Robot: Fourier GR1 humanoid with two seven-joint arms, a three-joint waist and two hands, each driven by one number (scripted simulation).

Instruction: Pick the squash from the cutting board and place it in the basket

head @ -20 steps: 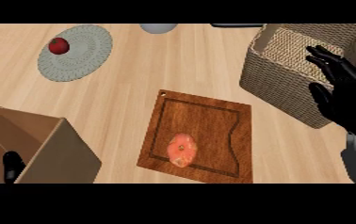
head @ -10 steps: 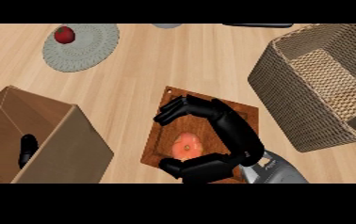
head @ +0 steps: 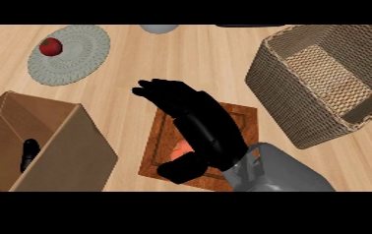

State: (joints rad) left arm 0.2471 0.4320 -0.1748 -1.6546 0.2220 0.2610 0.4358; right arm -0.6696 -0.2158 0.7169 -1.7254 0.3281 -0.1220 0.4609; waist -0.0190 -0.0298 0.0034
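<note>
Since half a second ago, right hand [head: 203,125] shifted up and left over the cutting board [head: 240,115], covering most of it; fingers [head: 156,90] now past the board's far edge instead of arched round the squash [head: 183,152].

Head view: fingers stretched forward and relaxed, thumb low near the board's near edge, nothing gripped as far as visible. Squash on the board, under the palm, only an orange patch showing beside the thumb. Too hidden to read its long axis or which way it points. Basket [head: 272,80] well to the right, nothing visible inside. Cardboard box [head: 65,144] at left, with the left hand [head: 27,153] dark inside it, fingers unreadable. Round mat [head: 73,56] with a red fruit [head: 50,46] far left.

Judged early: grasp not closed, lift and carry to basket all left.
</note>
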